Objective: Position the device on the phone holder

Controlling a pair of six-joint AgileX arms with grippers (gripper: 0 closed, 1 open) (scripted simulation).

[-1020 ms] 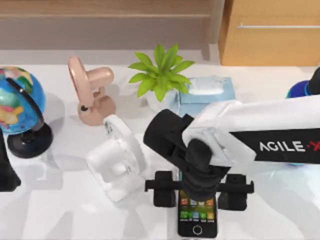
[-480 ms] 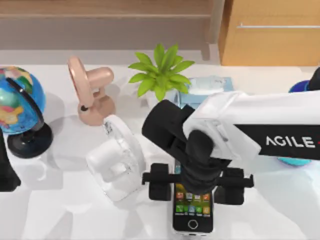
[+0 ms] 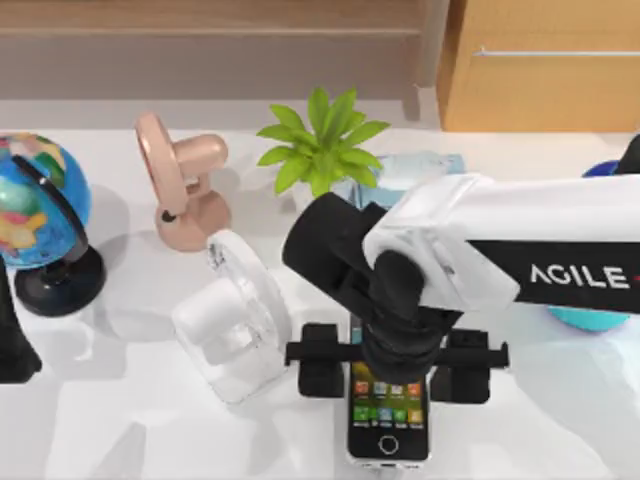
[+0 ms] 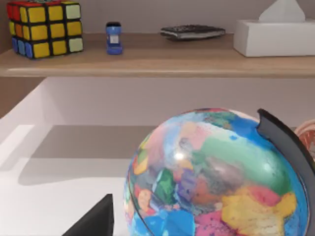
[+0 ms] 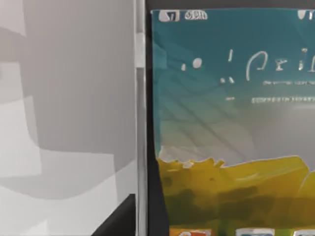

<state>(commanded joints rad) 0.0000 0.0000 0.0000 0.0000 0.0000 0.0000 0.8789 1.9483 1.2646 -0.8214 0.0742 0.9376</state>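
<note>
The right gripper (image 3: 392, 365) hangs straight down over the device (image 3: 388, 425), which it holds at the near edge of the table (image 3: 130, 420), just to the right of the phone holder (image 3: 232, 318). The gripper's two black finger blocks stand to either side of the device's upper end, one on its left and one on its right, closed on its edges, so the gripper grips the device. The wrist covers the top of the device's screen; its app icons and round home button show below the gripper. In the right wrist view the device (image 5: 231, 123) sits very close, its lit screen teal above and yellow-green below. The phone holder, a clear white stand, is between the device and the globe (image 3: 40, 215). The left arm is parked at the table's left edge beside the globe (image 4: 216, 177), and whether its fingers are open or closed cannot be told.
</note>
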